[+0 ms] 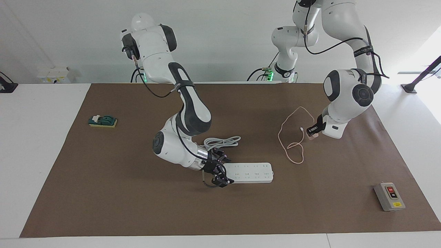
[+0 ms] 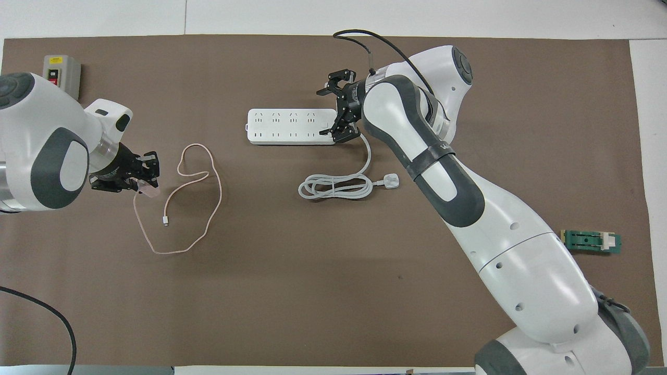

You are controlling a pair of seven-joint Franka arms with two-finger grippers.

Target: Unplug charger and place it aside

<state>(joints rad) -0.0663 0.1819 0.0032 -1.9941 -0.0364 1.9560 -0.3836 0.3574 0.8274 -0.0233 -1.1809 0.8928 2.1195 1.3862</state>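
Note:
The pale pink charger [image 1: 313,136] sits at my left gripper's [image 1: 313,132] tips, low on the brown mat toward the left arm's end; it also shows in the overhead view [image 2: 148,189]. My left gripper [image 2: 145,177] looks shut on it. Its thin pink cable [image 2: 220,192] lies in loose loops on the mat and ends in a small white connector [image 2: 165,221]. The charger is apart from the white power strip [image 1: 253,172]. My right gripper [image 1: 222,168] is open, its fingers above the corded end of the strip [image 2: 284,126].
The strip's thick white cord [image 2: 333,186] lies coiled nearer to the robots than the strip. A grey box with red and black buttons [image 1: 389,196] stands at the left arm's end. A green block [image 1: 102,121] lies toward the right arm's end.

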